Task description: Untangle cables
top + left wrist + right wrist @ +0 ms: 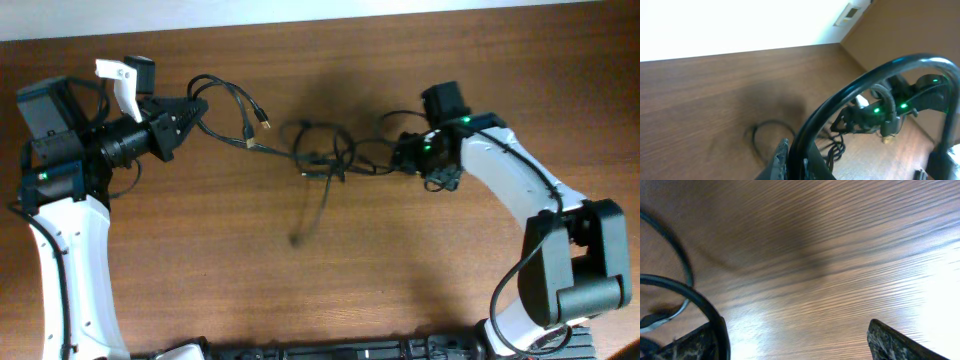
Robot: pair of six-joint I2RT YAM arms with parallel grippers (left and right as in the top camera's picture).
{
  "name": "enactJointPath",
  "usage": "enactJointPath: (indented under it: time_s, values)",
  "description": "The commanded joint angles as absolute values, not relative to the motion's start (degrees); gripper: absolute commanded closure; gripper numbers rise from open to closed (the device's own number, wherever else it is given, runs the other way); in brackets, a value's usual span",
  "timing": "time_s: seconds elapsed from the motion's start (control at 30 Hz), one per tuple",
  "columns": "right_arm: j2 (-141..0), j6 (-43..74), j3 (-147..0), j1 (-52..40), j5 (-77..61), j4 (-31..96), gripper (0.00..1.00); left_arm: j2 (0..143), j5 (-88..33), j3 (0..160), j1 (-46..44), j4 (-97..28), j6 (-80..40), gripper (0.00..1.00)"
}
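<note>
**Cables: left end gripped, right jaws released**

A cable loop [850,90], arched close to the lens, is clenched between the jaws of the left gripper [196,105]. The jaws of the right gripper [402,152] are spread wide with nothing held; one strand passes beside a finger. The knot [322,155] hangs in the air between the grippers.

No text, label, brand, number or sign can be read in any view. The cables [322,165] and the worktop [300,290] carry no legible marking. A pale wall plate [852,14] beyond the worktop's far edge is too blurred to read.
</note>
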State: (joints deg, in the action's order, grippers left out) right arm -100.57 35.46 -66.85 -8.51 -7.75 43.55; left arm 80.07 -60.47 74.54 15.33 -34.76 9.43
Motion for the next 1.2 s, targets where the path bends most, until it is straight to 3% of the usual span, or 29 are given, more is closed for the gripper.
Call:
enactJointPath:
  time_s: [0.0, 0.03, 0.13, 0.2, 0.4, 0.47, 0.53, 0.63, 0.7, 0.8, 0.93, 1.03, 1.17]
  values:
    - [-100.64, 34.72, -66.94, -2.26, -5.17, 45.12, 0.08, 79.05, -48.07, 75.37, 16.29, -35.33, 3.88, 1.00]
    - [-100.64, 34.20, -66.94, -0.89, -6.31, 45.45, 0.08, 79.05, -43.42, 75.37, 16.29, -36.25, 0.71, 1.00]
    - [-100.60, 18.90, -66.98, 0.75, -20.64, 46.22, 0.07, 79.11, -40.69, 75.09, 15.77, -36.99, -0.67, 0.52]
    - [-100.60, 12.21, -66.98, 0.67, -28.53, 49.63, 0.07, 79.37, -40.45, 75.05, 14.06, -36.95, -0.64, 0.01]
    - [-99.33, 9.26, -66.98, -0.19, -37.21, 51.62, 0.10, 83.99, -40.40, 75.05, 2.22, -36.82, -0.43, 0.01]
    - [-99.35, 9.23, -66.98, -2.20, -34.87, 51.27, 0.13, 88.95, -40.36, 75.05, -3.38, -36.97, -0.89, 0.27]
    - [-99.35, 9.32, -66.98, -2.17, -34.06, 50.24, 0.13, 93.80, -34.96, 75.05, -8.58, -37.63, -9.37, 0.28]
    - [-99.35, 9.43, -66.98, -2.20, -29.19, 50.22, 0.13, 102.52, -19.27, 75.05, -19.86, -37.54, -20.18, 0.40]
    - [-99.35, 9.43, -66.98, -2.20, -28.62, 50.19, 0.13, 105.71, -16.69, 75.05, -24.67, -36.64, -22.06, 0.39]
    - [-99.35, 9.47, -66.98, -2.20, -28.64, 50.19, 0.13, 110.00, -16.88, 75.05, -30.06, -36.91, -22.06, 0.51]
    - [-99.35, 10.13, -66.98, -2.20, -28.64, 50.83, 0.13, 112.88, -16.71, 75.05, -31.24, -36.84, -22.11, 0.59]
    - [-99.37, 10.13, -66.98, -2.24, -28.64, 50.81, 0.13, 114.54, -18.26, 75.05, -31.24, -35.99, -22.52, 0.78]
    - [-99.37, 10.11, -66.98, -2.24, -28.64, 50.78, 0.12, 114.54, -19.29, 75.05, -31.27, -35.42, -22.50, 0.94]
